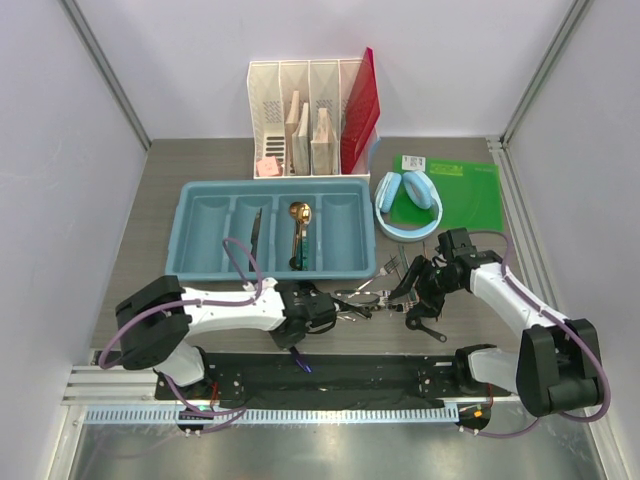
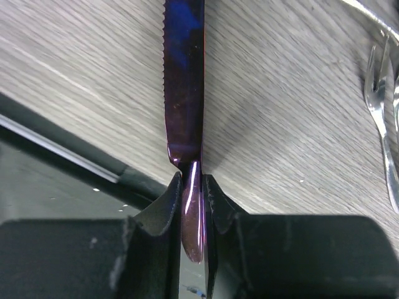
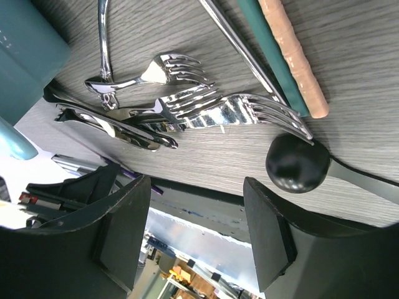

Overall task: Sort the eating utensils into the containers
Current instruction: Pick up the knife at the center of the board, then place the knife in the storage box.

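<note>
Top view: my left gripper works low. The tray lies ahead of it and to its left, with bare table between; this arm is the nearer one.

Left wrist: the jaws clamp the knife by its handle, blade running straight ahead.

Right wrist: my right gripper hangs released, forks lying crosswise just ahead.

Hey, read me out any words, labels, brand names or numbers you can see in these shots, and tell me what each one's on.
No text here can be read.
The white sticker on the green folder: carries print, too small to read.
The books in the white file organizer: no legible lettering.
The knife and the forks: no markings visible.
</note>
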Controlling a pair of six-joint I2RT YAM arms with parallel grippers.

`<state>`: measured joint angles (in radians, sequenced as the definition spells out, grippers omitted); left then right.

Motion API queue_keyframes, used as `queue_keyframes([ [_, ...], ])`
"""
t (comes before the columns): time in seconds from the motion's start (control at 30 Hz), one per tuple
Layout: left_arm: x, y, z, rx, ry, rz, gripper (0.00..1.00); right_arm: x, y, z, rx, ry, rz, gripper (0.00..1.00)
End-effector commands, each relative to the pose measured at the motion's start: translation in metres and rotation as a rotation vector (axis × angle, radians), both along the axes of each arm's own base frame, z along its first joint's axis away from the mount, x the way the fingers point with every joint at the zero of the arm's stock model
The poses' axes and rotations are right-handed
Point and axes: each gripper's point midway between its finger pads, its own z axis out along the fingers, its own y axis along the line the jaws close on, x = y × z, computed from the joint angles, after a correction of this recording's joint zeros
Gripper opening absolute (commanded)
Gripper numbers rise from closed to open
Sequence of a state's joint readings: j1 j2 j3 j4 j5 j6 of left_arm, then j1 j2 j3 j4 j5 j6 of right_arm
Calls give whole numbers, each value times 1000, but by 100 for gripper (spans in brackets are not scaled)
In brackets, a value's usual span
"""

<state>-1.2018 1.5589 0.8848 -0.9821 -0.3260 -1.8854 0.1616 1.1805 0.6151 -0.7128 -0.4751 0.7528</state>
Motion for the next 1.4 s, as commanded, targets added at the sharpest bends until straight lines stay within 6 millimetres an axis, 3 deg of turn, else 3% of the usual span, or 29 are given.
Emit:
queue_keyframes([
  [0.0, 8, 19, 20, 60, -61, 12, 0, 17, 4, 13, 23, -60, 26, 66],
  [0.3, 8, 24, 40, 31, -104, 48, 0, 20, 4, 13, 30, -60, 31, 66],
  [0.43, 7, 40, 62, 95, -137, 50, 0, 21, 4, 12, 33, -55, 28, 66],
  [0.77, 18, 56, 105, 94, -253, 79, 0, 25, 4, 11, 35, -47, 25, 66],
  [0.93, 50, 61, 155, 167, -397, 29, 0, 29, 5, 15, 43, -58, 20, 66],
  [1.13, 88, 73, 200, 278, -447, -64, 0, 36, 7, 20, 49, -68, 8, 66],
  [1.3, 119, 96, 212, 342, -439, -80, 0, 45, 7, 26, 54, -84, 3, 66],
  [1.37, 132, 92, 210, 337, -431, -107, 0, 49, 7, 28, 54, -86, -3, 66],
])
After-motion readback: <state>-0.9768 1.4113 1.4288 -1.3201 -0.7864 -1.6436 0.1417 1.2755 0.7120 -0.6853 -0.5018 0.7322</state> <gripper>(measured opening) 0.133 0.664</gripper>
